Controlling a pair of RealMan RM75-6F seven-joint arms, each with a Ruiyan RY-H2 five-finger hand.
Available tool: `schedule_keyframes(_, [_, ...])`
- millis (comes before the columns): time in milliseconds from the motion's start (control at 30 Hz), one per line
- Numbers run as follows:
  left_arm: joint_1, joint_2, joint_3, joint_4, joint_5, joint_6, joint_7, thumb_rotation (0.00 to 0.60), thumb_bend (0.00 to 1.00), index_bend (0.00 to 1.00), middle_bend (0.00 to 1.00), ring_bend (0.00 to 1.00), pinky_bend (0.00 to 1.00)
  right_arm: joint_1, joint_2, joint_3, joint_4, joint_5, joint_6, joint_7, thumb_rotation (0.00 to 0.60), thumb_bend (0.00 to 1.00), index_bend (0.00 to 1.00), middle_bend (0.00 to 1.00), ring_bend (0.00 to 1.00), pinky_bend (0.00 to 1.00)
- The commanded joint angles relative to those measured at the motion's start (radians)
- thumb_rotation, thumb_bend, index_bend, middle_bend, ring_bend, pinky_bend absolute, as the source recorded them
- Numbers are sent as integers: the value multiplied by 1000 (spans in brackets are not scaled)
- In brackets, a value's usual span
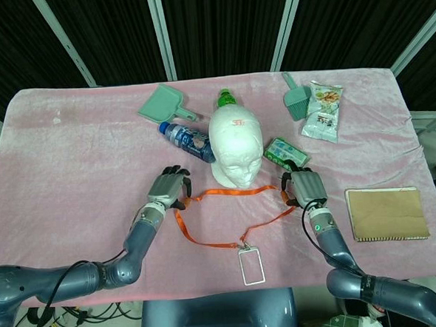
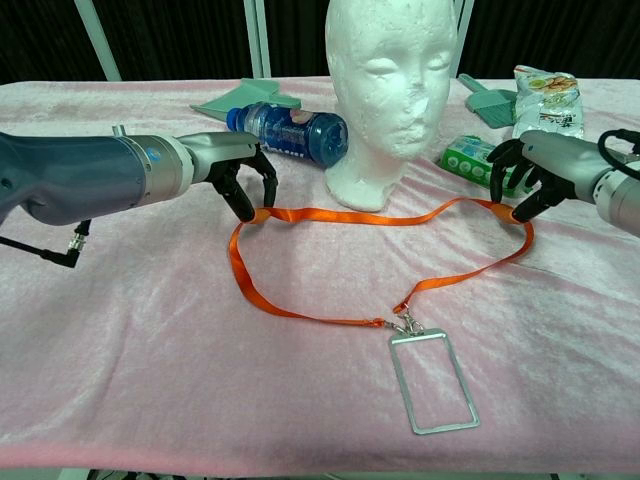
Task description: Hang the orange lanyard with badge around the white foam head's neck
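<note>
Holding the orange woven lanyard (image 2: 330, 216) at both ends of its far run: our left hand (image 2: 240, 178) pinches the strap at its left bend, our right hand (image 2: 525, 175) pinches it at the right bend, fingers curled onto the ribbon on both sides. The strap between them lies in front of the white foam mannequin head (image 2: 392, 90), close to its base, low over the pink velvet tablecloth (image 2: 120, 330). The near part of the loop trails back toward us on the cloth, ending in the clear rectangular badge holder (image 2: 433, 382) on its metal clip.

Nothing is around the neck yet, so the step in hand, as we judge it, is opening the loop and getting it up over the crown.

How we'd do it well:
- Lift both hands together and level, so the far run rises evenly and doesn't snag the chin or nose.
- Keep the hands spread wider than the head; the loop looks about twice as wide as the skull.
- Clear the top fully before moving back and down behind it.
- Let the badge drag freely; its weight should keep the front of the loop low on the chest side.
- Watch the blue-labelled plastic bottle (image 2: 290, 128) and green wipes packet (image 2: 472, 158) flanking the base, both near hand paths.
- The foam head looks light, so a strap catch could tip it.
</note>
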Motion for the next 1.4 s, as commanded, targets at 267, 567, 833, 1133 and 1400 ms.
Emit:
schedule_keyframes(267, [88, 155, 23, -123, 204, -33, -133, 600, 464, 609, 173, 0, 0, -63, 131, -22, -171, -95, 56, 64, 600, 432, 735, 141, 305, 249])
schedule_keyframes(567, [146, 232, 34, -220, 425, -33, -257, 600, 464, 609, 173, 0, 0, -130, 240, -49, -328, -206, 133, 125, 600, 433, 750, 144, 305, 249])
schedule_keyframes(833, [169, 251, -17, -246, 512, 22, -353, 600, 464, 609, 173, 0, 0, -125, 303, -15, -414, -237, 163, 112, 600, 432, 750, 144, 305, 249])
schedule_keyframes(1133, [173, 268, -67, -262, 529, 39, -433, 600, 464, 609, 174, 0, 0, -94, 385, 61, -505, -226, 182, 71, 600, 432, 750, 144, 305, 250])
schedule_keyframes(1400, [161, 238, -138, -215, 485, 73, -498, 600, 464, 612, 176, 0, 0, -25, 446, 146, -533, -93, 100, 78, 600, 433, 750, 146, 307, 249])
